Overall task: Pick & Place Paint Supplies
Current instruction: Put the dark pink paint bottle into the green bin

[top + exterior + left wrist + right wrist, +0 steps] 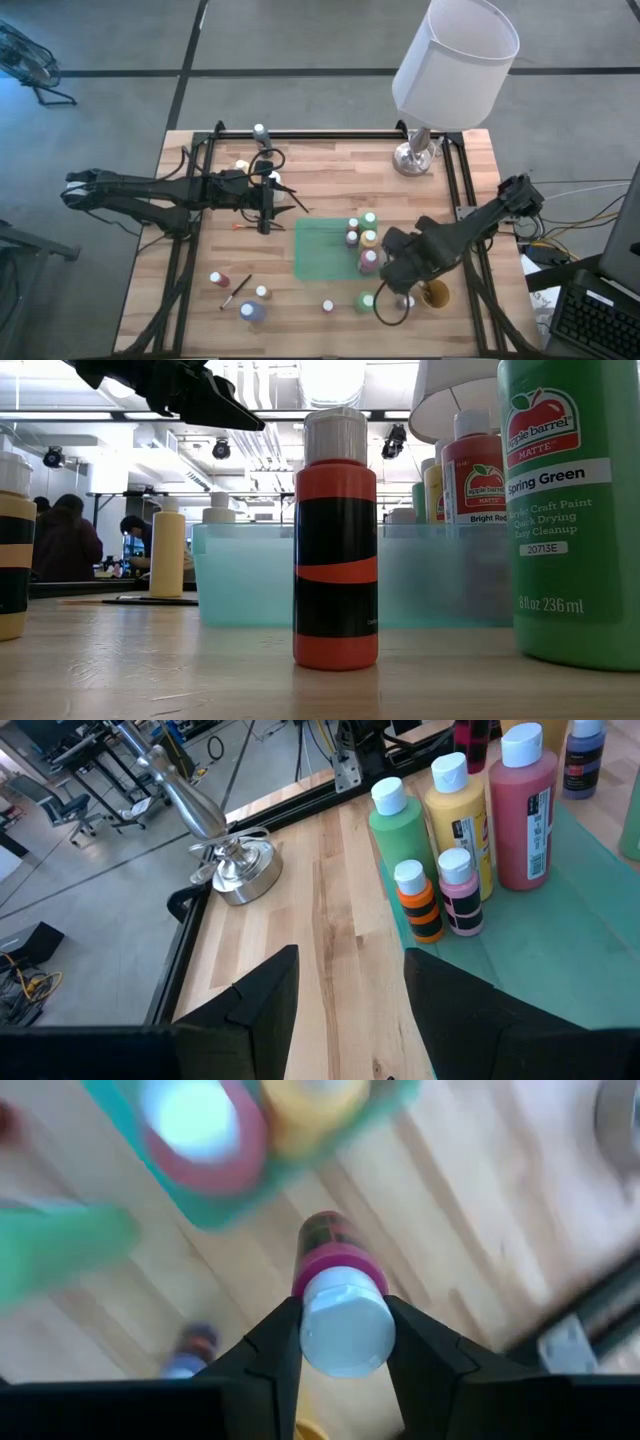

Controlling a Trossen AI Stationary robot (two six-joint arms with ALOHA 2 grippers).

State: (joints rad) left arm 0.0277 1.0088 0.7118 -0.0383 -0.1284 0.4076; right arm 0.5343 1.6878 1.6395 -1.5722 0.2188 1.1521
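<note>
Desk (330, 190): pale wood planks inside a dark frame.

Lamp (452, 62): white shade, chrome foot at the far right corner.

Green mat (322, 252): flat at mid-desk, carrying a cluster of paint bottles (362, 240) along its right edge; in the left wrist view, a green bottle (398, 825), yellow bottle (458, 815), red bottle (521, 815), small orange-and-black bottle (418, 902) and small pink bottle (459, 893) standing upright and close together.

Tan cup (435, 294): near the front right edge, just beside the right arm.

Loose bottles (250, 308): scattered at front left, with a thin brush (236, 291) lying between them; further bottles at the far left near the frame. Orange-and-black bottle (335, 550) upright nearest the low camera, large Spring Green bottle (572, 510) to one side.

Right gripper (342, 1330): off the mat's front right corner, raised over the desk, jaws closed on the white cap of a small magenta bottle (335, 1295), one finger on each side, touching. Bottle body pointing away toward the planks, clear of the mat's edge.

Left gripper (345, 1010): raised over the far left part of the desk, jaws parted, nothing between them, well apart from the mat's bottles.
</note>
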